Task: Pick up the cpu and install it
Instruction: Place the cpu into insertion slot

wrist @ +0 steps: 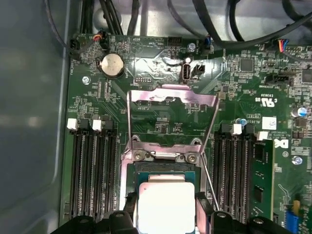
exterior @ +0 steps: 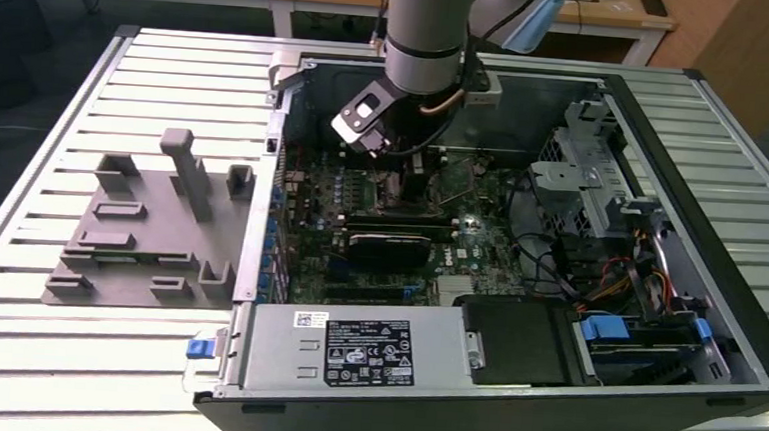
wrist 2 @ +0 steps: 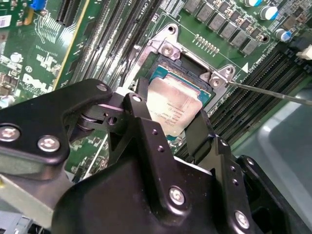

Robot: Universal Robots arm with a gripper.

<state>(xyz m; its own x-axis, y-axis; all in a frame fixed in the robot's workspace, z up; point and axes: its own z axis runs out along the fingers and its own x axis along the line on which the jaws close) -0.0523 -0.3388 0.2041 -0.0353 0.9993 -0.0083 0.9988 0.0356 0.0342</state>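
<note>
The cpu [wrist 2: 173, 109] [wrist: 165, 204], a small square chip with a pale silver top, sits between my two black fingers just over the open socket [wrist 2: 168, 73] [wrist: 163, 168] on the green motherboard. My gripper [wrist 2: 170, 119] [wrist: 165, 212] is shut on the cpu, one finger against each of two opposite edges. The socket's metal load plate [wrist: 170, 100] stands flipped open behind it, and its thin lever [wrist 2: 268, 92] sticks out to one side. In the exterior view the arm reaches down into the open computer case, with the gripper [exterior: 408, 162] low over the board.
Empty memory slots [wrist: 92, 170] [wrist: 234, 170] flank the socket. A black module [exterior: 390, 241] lies on the board, with the power supply [exterior: 349, 349] in front. Cables and a drive cage [exterior: 588, 168] fill the exterior view's right. A grey plastic fixture [exterior: 143, 231] stands outside the case.
</note>
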